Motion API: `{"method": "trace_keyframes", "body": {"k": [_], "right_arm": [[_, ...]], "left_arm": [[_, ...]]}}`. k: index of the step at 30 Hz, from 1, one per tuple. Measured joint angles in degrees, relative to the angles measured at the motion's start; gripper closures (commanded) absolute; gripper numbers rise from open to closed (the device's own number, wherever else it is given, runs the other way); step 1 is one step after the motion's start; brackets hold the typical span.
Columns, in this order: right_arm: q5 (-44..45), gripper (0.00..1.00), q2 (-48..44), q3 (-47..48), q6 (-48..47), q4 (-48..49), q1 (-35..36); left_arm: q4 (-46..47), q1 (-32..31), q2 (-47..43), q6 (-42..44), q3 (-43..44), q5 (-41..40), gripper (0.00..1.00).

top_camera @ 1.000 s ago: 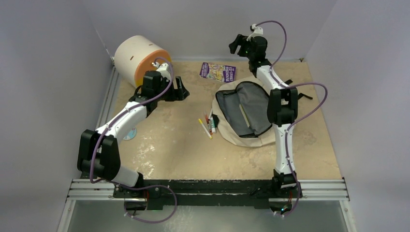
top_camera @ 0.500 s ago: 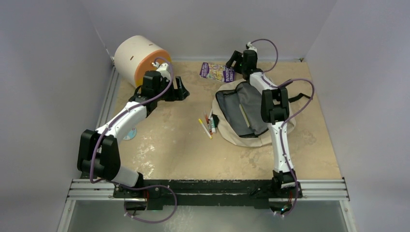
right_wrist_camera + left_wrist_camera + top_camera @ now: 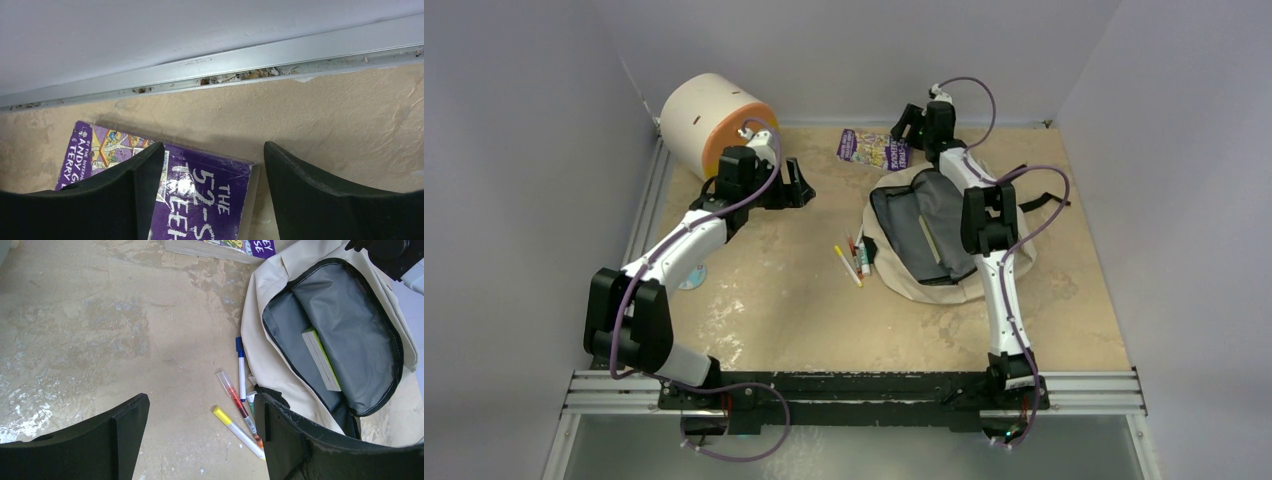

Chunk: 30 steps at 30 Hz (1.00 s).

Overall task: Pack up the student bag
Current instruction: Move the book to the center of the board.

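Student bag (image 3: 914,230) lies unzipped on the tabletop (image 3: 804,300), right of centre in the overhead view, its dark lining facing up. The left wrist and overhead views show a green-edged notebook (image 3: 320,360) inside it, with markers (image 3: 240,410) scattered just beside its left edge. The left gripper (image 3: 201,402) hovers with jaws spread wide, holding nothing. The right wrist and overhead views show the right gripper (image 3: 214,150) gaping over a purple book (image 3: 210,195) near the back rail (image 3: 250,65), gripping nothing.
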Motion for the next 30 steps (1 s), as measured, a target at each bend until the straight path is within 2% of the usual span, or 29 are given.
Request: {"method": "trace_keyframes", "body": {"k": [6, 14, 21, 30], "right_arm": [[-1.6, 0.31, 0.0, 0.0, -3.9, -0.7, 0.0], [-6.4, 0.51, 0.0, -0.2, -10.7, -1.7, -0.2], [-11.3, 0.57, 0.0, -0.2, -13.8, -2.1, -0.1], [-17.6, 0.59, 0.0, 0.9, -21.3, -4.8, 1.7]], "left_arm": [[0.0, 0.0, 0.0, 0.0, 0.0, 0.3, 0.24], [0.0, 0.3, 0.0, 0.0, 0.0, 0.5, 0.24], [0.0, 0.4, 0.0, 0.0, 0.0, 0.5, 0.24], [0.0, 0.4, 0.0, 0.0, 0.0, 0.5, 0.24]]}}
